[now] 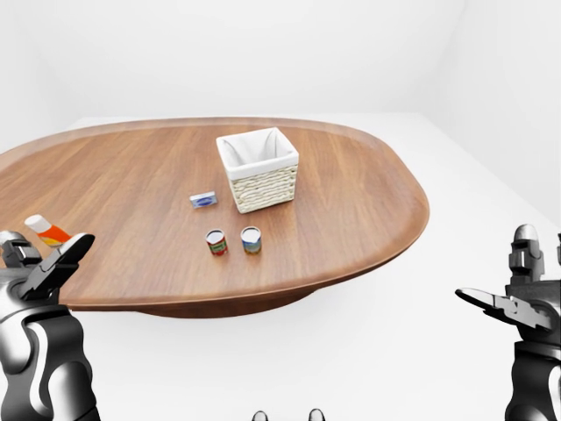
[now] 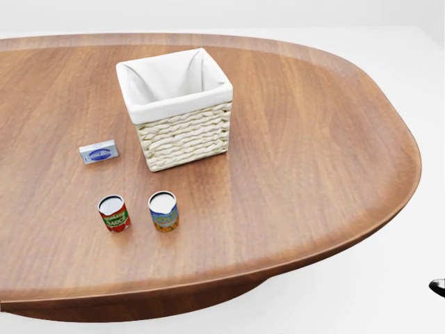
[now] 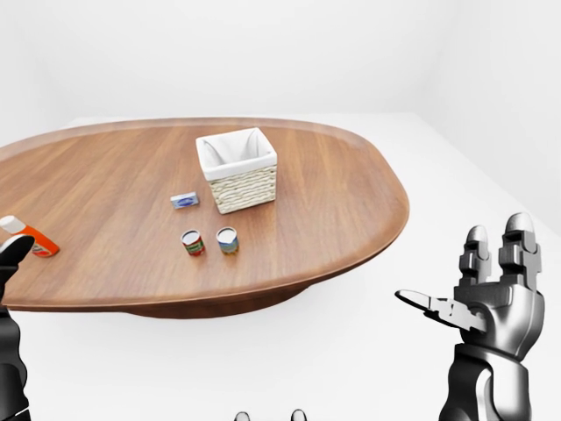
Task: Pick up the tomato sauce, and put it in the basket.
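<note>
- R hand (image 3: 486, 303): fingers spread wide, empty, off the surface edge.
- L hand (image 1: 39, 267): fingers open, holding nothing.
- Count: 2 cans, tomato sauce (image 2: 114, 213) just left of 2nd can (image 2: 163, 211); 1 basket (image 2: 177, 108) above them; 1 small box (image 2: 99, 153); 1 orange bottle (image 1: 47, 231).
- Oval wood surface (image 2: 313, 139); white room.
</note>
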Robot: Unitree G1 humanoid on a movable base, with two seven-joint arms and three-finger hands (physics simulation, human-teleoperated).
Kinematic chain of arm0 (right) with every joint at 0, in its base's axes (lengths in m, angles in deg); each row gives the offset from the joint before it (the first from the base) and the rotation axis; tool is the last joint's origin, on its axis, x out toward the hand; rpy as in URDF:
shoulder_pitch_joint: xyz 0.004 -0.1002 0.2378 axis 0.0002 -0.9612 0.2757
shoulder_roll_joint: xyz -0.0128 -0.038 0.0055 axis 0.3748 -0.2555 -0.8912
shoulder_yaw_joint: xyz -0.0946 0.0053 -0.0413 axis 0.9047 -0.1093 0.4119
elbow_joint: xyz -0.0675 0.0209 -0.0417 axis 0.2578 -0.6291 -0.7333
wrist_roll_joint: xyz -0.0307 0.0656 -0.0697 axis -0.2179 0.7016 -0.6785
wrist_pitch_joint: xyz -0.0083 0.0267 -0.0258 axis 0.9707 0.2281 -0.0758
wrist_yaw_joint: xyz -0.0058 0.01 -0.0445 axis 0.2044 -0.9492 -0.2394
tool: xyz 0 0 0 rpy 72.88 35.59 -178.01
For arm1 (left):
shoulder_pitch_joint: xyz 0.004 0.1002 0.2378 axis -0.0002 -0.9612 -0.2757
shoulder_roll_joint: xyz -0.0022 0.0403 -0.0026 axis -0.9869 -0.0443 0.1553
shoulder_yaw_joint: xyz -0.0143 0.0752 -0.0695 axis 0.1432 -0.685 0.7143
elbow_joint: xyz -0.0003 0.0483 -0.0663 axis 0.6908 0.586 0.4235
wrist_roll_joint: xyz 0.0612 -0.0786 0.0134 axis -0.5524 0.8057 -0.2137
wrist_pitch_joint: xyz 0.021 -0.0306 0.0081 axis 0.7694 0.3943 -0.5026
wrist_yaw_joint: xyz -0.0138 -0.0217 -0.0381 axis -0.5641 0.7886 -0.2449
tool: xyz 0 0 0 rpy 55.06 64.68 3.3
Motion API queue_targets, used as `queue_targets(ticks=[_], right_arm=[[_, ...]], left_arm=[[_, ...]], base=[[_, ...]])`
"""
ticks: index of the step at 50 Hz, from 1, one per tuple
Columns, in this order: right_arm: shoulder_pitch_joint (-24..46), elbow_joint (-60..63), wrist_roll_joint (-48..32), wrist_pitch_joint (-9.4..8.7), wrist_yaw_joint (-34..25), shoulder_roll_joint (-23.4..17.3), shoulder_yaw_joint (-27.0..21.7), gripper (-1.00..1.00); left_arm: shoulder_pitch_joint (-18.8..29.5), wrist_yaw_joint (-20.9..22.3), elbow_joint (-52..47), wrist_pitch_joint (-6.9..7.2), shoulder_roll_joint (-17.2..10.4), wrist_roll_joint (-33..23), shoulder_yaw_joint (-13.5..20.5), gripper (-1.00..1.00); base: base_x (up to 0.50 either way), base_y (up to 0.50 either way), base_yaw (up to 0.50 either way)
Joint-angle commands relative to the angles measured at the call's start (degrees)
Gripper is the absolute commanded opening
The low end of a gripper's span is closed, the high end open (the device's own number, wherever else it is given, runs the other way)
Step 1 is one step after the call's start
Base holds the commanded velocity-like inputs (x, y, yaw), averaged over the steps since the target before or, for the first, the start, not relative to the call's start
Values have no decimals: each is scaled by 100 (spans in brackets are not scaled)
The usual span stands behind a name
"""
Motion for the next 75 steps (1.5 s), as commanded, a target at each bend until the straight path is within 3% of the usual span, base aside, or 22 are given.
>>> queue_targets(ticks=[1, 60, 75], right_arm=[[-8, 23, -2, 0, -25, 10, 36, 100], [-10, 32, -79, 0, -24, 56, 61, 100], [-20, 64, -9, 0, 3, 40, 64, 100]], left_arm=[[4, 2, 7, 0, 11, -14, -13, 100], [5, 10, 32, 0, 16, -54, -40, 100], [20, 37, -41, 0, 56, -558, -188, 100]], base=[[34, -2, 0], [34, -2, 0], [0, 0, 0]])
